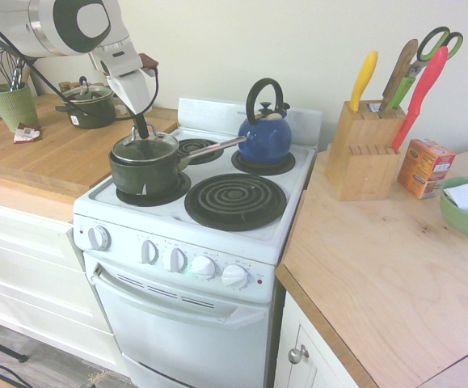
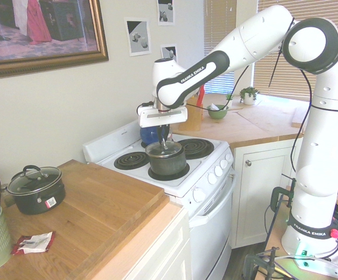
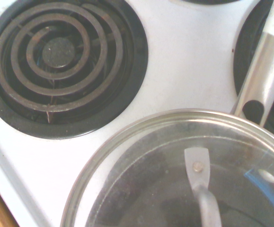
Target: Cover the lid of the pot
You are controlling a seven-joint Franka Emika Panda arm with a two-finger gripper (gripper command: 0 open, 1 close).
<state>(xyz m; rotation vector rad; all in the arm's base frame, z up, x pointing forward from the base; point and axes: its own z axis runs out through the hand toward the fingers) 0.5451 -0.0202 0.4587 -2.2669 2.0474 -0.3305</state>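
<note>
The dark green-black pot (image 1: 141, 173) stands on the stove's front left burner, its long silver handle (image 1: 216, 146) pointing toward the back right. The clear glass lid (image 1: 145, 148) with its silver rim rests on top of the pot, about level. My gripper (image 1: 141, 129) comes straight down from above and is shut on the lid's small handle at its centre. From the other side, the gripper (image 2: 161, 139) stands over the lid (image 2: 164, 149) and pot (image 2: 167, 164). The wrist view shows the lid (image 3: 141, 161), its metal handle bracket and the pot handle (image 3: 262, 75).
A blue kettle (image 1: 264, 133) sits on the back right burner; the front right burner (image 1: 235, 200) is bare. A squat dark lidded pot (image 1: 90, 103) and a green utensil cup (image 1: 11, 105) stand on the left counter. Knife block (image 1: 363, 149), orange box (image 1: 423, 167) and green bowl (image 1: 464, 206) stand right.
</note>
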